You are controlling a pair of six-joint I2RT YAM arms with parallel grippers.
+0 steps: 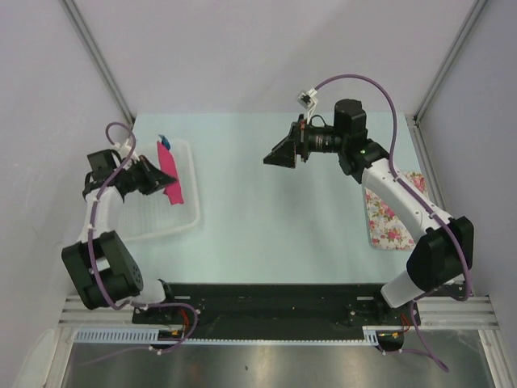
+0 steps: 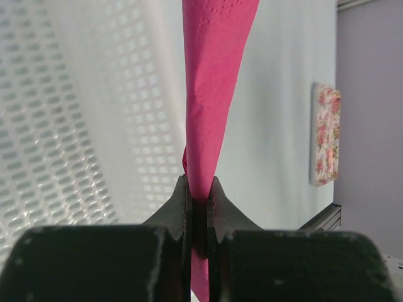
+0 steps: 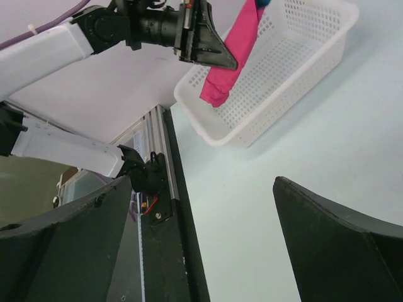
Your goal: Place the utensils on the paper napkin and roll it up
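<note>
— So, where's the napkin?
— Pinched tight in my left hand, hanging over the basket at the desk's left edge. My right hand gapes wide, empty, above the bare middle; the tray hugs the right edge.

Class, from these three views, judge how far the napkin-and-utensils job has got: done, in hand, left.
Done: the shut left gripper has the thin magenta-pink paper napkin pinched. In hand: it hangs over the white perforated plastic basket, already rolled up around the utensils. Left: lowering it into the basket with the dark blue utensils inside, only a tip showing at the napkin's top, and letting go. The open right gripper holds nothing.
</note>
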